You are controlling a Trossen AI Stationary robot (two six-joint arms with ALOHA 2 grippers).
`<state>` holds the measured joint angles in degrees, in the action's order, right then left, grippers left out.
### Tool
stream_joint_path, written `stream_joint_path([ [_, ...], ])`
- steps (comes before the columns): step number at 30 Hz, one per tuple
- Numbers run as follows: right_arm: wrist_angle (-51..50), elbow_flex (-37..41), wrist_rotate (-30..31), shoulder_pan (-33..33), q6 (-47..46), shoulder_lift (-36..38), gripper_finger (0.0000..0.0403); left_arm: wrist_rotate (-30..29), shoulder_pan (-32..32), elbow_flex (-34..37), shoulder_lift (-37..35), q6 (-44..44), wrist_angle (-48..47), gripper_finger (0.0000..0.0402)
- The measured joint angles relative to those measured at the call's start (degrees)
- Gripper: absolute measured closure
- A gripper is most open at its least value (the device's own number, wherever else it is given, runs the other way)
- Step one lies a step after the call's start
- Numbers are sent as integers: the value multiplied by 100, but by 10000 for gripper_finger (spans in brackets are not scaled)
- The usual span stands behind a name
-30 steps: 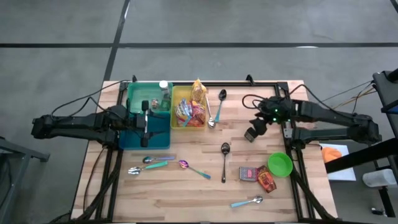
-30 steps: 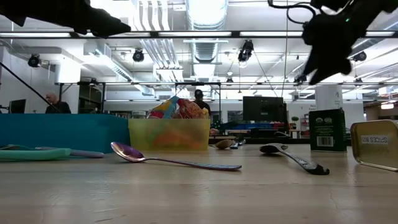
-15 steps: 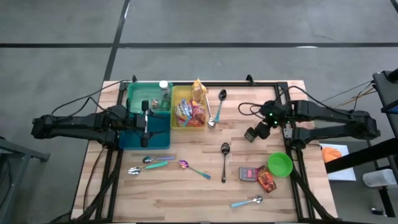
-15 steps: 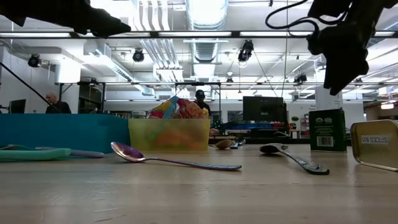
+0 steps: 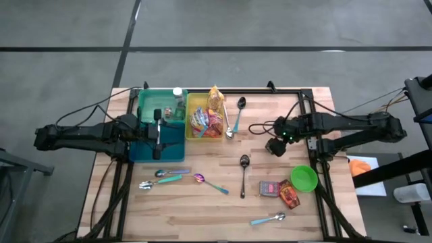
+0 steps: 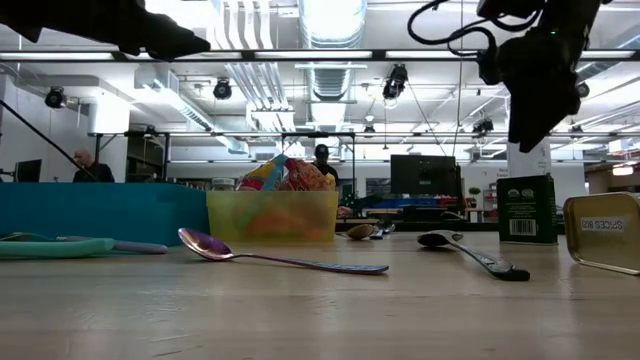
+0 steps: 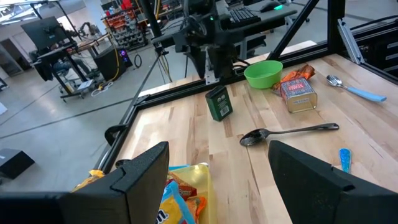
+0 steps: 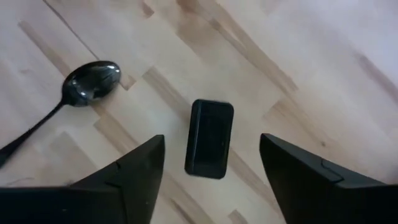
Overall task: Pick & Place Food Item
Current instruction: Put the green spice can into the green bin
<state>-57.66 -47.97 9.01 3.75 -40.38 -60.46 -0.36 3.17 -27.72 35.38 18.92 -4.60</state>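
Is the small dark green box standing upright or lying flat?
Upright. The dark green box stands tall on the table; from directly above, only its top face shows.

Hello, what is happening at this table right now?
The right gripper hangs open straight above a small dark green box standing on the wooden table, beside a black spoon; it holds nothing yet. The left gripper waits open over the teal bin, next to the yellow bin full of snack packets.
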Motion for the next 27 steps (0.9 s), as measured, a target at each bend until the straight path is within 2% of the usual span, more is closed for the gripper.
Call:
stream_joint_path([
  [6, -23, -35, 154, -160, 28, -394, 59, -2, 0, 0, 1, 0, 1, 125],
  [9, -23, -23, 154, -165, 38, -648, 32, -2, 1, -1, 0, 0, 0, 125],
  [27, 303, 50, 156, -162, 359, -2045, 25, -2, 1, 1, 0, 16, 0, 125],
])
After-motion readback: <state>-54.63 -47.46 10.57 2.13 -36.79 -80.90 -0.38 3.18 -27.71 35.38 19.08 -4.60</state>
